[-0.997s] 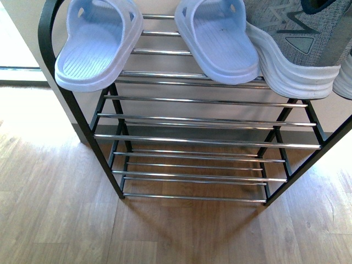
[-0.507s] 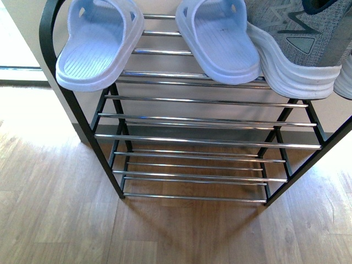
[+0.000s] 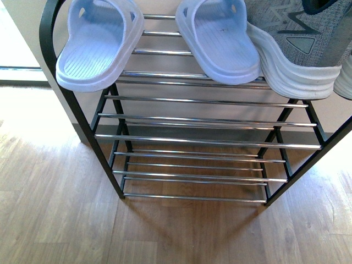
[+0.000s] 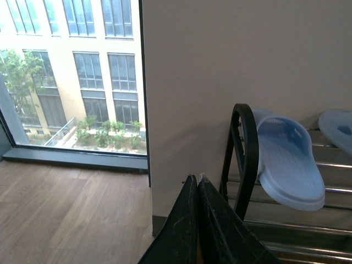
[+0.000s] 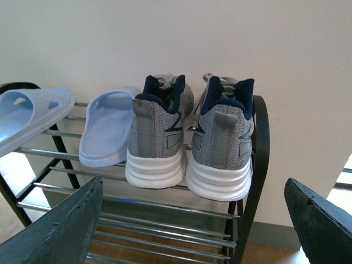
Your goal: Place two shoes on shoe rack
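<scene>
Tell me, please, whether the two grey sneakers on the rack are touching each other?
Cannot tell: in the right wrist view the left sneaker and right sneaker sit so close that no clear gap or contact shows.

Very little differs between the earlier front views and now. Against the earliest picture, the whole scene sits a shade further right: the left slide sandal (image 3: 99, 47), the right slide sandal (image 3: 219, 41) and the shoe rack (image 3: 203, 140) under them all shift together, each keeping its place relative to the rack. From half a second ago to now no shift is discernible.
</scene>
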Controlling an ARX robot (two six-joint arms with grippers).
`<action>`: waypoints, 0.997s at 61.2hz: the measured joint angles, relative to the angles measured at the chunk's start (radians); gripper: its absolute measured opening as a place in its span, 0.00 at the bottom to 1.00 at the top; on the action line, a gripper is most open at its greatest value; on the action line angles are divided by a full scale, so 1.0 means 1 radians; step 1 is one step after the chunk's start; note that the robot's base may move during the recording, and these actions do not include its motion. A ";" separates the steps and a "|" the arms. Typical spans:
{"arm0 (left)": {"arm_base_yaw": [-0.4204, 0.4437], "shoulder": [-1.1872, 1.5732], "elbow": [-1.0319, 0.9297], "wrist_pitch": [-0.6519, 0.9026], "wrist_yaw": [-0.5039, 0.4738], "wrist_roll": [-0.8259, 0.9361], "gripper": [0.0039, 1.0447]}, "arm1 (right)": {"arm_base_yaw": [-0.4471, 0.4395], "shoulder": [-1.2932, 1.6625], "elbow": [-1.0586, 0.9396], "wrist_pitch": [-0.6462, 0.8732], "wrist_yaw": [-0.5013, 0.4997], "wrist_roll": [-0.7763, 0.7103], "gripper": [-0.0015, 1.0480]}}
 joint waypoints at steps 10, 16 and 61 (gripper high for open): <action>0.000 -0.100 0.000 -0.130 0.001 0.000 0.01 | 0.000 0.000 0.000 0.000 -0.001 0.000 0.91; 0.000 -0.178 0.000 -0.193 0.000 0.000 0.01 | 0.000 0.000 0.000 0.000 0.000 0.000 0.91; 0.001 -0.181 0.000 -0.200 -0.001 0.000 0.72 | 0.000 0.000 0.000 0.000 -0.003 0.000 0.91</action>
